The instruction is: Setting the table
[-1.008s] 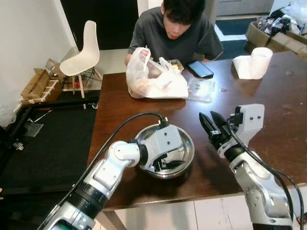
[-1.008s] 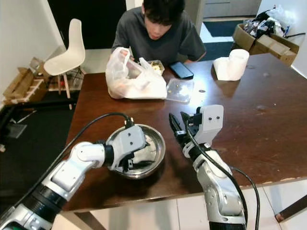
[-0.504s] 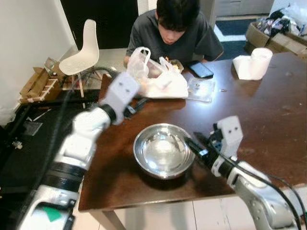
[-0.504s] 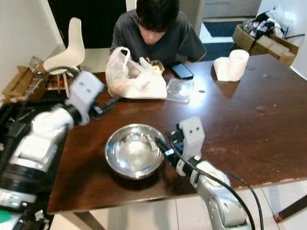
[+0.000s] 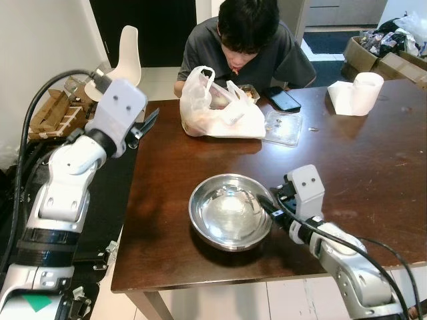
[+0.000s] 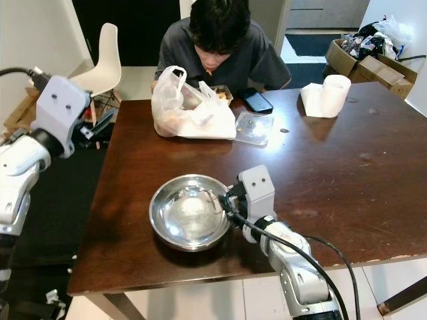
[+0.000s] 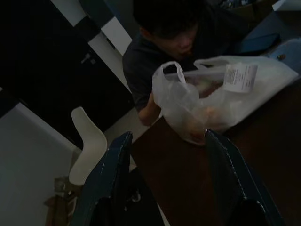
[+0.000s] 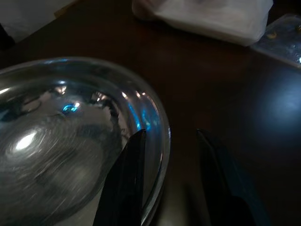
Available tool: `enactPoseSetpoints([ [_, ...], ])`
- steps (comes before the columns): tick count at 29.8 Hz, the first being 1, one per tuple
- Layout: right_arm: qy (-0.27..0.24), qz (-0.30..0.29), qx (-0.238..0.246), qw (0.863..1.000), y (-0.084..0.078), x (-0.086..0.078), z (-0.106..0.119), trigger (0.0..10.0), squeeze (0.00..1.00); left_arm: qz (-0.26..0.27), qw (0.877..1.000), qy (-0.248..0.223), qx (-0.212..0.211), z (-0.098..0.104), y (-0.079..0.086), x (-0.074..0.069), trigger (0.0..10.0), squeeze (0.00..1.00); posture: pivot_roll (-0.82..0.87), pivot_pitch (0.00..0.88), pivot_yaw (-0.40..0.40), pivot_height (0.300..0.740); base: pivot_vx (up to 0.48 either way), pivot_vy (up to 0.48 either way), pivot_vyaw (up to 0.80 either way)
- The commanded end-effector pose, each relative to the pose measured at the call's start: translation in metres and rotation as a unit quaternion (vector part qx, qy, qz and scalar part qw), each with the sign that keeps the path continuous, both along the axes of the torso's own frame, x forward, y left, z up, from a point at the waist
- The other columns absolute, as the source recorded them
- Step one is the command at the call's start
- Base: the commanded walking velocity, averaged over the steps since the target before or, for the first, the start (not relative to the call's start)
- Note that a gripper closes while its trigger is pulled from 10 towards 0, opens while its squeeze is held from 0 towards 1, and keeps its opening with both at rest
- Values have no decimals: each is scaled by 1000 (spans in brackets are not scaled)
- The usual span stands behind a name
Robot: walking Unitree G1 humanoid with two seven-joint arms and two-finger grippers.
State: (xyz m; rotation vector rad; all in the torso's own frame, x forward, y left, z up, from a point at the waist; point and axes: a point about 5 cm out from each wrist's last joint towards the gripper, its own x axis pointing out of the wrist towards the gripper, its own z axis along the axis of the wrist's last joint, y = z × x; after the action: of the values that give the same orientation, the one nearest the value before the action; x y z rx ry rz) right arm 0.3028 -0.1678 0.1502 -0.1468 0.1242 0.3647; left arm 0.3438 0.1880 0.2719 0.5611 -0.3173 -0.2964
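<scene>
The steel bowl (image 5: 230, 211) sits on the dark wooden table (image 5: 373, 153) near its front edge, and the right gripper (image 8: 165, 155) is at the bowl's right side with its fingers parted across the rim, one inside and one outside, not closed on it. The left gripper (image 5: 145, 124) is raised off the table's left edge, fingers spread and empty, aimed toward the white plastic bag (image 5: 220, 110) in front of the seated person (image 5: 247, 40).
</scene>
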Motion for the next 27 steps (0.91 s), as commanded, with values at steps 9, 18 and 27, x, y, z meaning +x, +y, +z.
enactPoseSetpoints([
  [9,31,-6,54,998,-7,1,-8,10000,0,7,1000,4,1,-1,1,-2,10000,0,-77,0,108,740,0,0,0],
  [18,93,18,114,989,-6,-2,-20,10000,0,8,1000,-2,0,1,0,-5,10000,0,-76,0,98,740,0,0,0],
  [27,156,27,151,976,-11,-7,-33,10000,0,9,1000,-3,-3,-1,-2,-7,10000,0,-76,0,86,740,0,0,0],
])
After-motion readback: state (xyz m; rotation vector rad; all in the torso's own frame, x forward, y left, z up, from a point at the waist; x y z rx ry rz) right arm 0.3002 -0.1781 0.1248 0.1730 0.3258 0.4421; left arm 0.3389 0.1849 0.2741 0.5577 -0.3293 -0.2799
